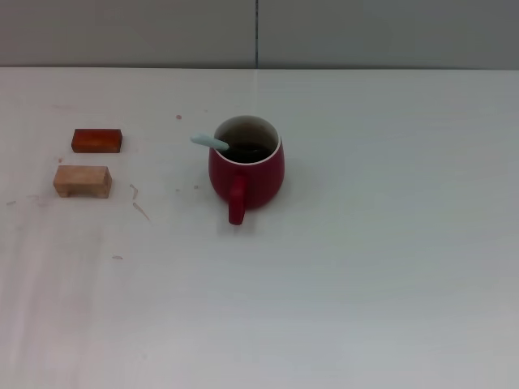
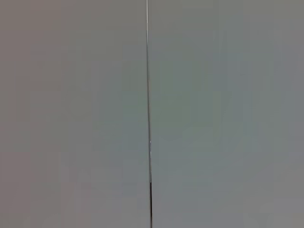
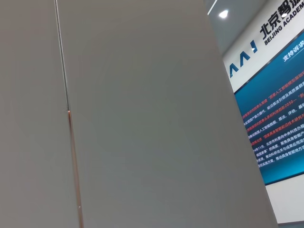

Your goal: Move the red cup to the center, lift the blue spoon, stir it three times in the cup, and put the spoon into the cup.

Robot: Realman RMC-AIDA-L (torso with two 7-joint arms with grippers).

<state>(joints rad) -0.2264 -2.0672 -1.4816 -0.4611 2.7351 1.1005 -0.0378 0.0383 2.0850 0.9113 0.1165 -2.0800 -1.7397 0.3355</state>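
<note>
- The white surface point(image 1: 365, 267) is matte and lightly scuffed; its far edge meets a grey panelled wall point(image 1: 365, 32) with a vertical seam.
- The red cup point(image 1: 246, 168), a rounded glossy mug with a pale rim and dark inside, stands near the surface's middle, its loop handle towards the near edge.
- The blue spoon point(image 1: 208, 142) rests in the cup, its pale handle leaning over the rim towards the left edge.
- Near the left edge lie a red-orange block point(image 1: 96, 140) and, just nearer, a tan wooden block point(image 1: 82, 181).
- Neither gripper shows; the left wrist view faces only the wall, the right also a blue display.
</note>
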